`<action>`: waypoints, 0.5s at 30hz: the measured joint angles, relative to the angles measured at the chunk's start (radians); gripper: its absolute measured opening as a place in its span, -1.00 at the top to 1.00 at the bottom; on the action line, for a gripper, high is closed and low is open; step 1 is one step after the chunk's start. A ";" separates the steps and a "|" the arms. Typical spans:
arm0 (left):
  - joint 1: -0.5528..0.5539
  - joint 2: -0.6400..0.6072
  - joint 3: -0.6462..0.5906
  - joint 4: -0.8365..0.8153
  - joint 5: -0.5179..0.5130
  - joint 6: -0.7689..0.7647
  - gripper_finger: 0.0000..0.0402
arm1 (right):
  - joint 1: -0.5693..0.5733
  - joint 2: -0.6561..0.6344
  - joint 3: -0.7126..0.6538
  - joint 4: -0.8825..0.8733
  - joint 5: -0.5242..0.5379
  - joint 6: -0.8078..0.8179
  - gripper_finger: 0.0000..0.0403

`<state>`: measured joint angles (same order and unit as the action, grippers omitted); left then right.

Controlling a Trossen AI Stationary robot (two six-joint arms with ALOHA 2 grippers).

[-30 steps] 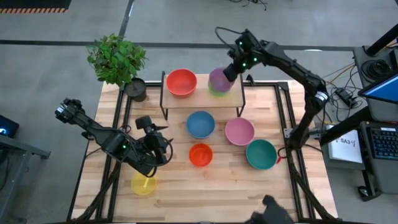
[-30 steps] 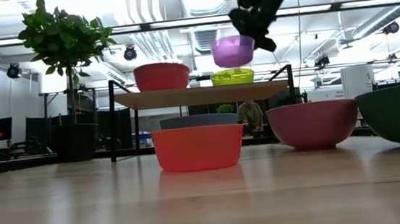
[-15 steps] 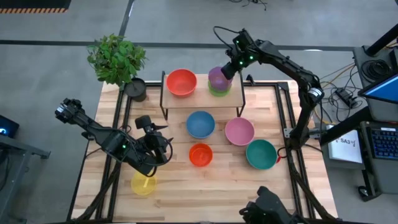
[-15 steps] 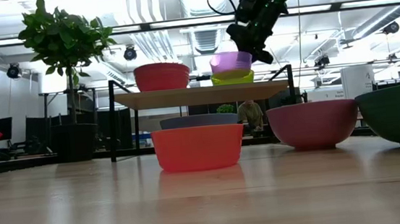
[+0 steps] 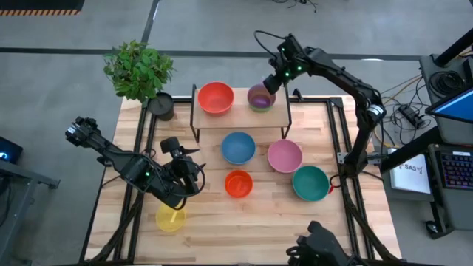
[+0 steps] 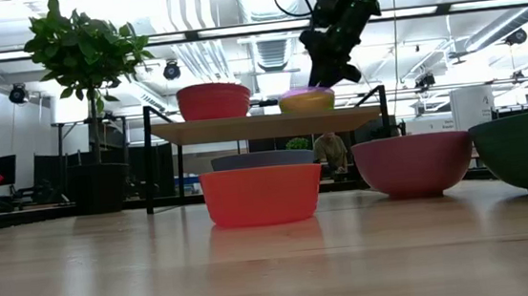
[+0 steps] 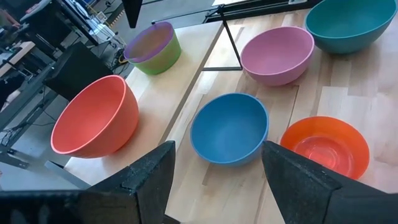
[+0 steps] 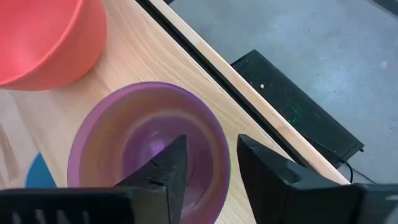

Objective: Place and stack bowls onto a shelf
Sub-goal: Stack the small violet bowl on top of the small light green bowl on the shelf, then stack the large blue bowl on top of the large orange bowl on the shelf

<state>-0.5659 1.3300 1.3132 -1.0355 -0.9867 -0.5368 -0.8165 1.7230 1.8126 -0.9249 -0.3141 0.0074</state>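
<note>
The shelf [image 5: 240, 118] stands at the table's far side. On it sit a red bowl [image 5: 215, 97] and a purple bowl [image 5: 260, 96] nested in a green bowl [image 6: 307, 104]; only the purple rim [image 6: 306, 92] shows above the green one. My right gripper [image 8: 211, 155] is open, one finger inside the purple bowl [image 8: 146, 149] and one outside its far right rim. On the tabletop rest a blue bowl [image 5: 239, 147], a pink bowl [image 5: 284, 156], a teal bowl [image 5: 310, 182], an orange bowl [image 5: 238, 183] and a yellow bowl [image 5: 171, 219]. My left gripper [image 5: 194, 171] waits open left of the orange bowl.
A dark plant pot [image 5: 160, 106] with a leafy plant [image 5: 138, 69] stands at the table's far left corner, beside the shelf. A dark shape [image 5: 319, 245], perhaps a person, shows at the table's near edge. Bare wood lies at the near right [image 5: 281, 229].
My right gripper has come down toward the shelf with the purple bowl. The bowl first hung above the green bowl, then stood partly in it, and now sits sunk into it while the gripper stays at the bowl's rim.
</note>
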 joint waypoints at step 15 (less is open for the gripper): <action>0.000 0.014 -0.057 0.008 0.090 -0.099 -0.11 | 0.191 -0.233 -0.115 0.054 -0.006 -0.045 0.46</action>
<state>-0.5659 1.3441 1.2562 -1.0271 -0.8972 -0.6355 -0.6260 1.4896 1.6978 -0.8713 -0.3199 -0.0380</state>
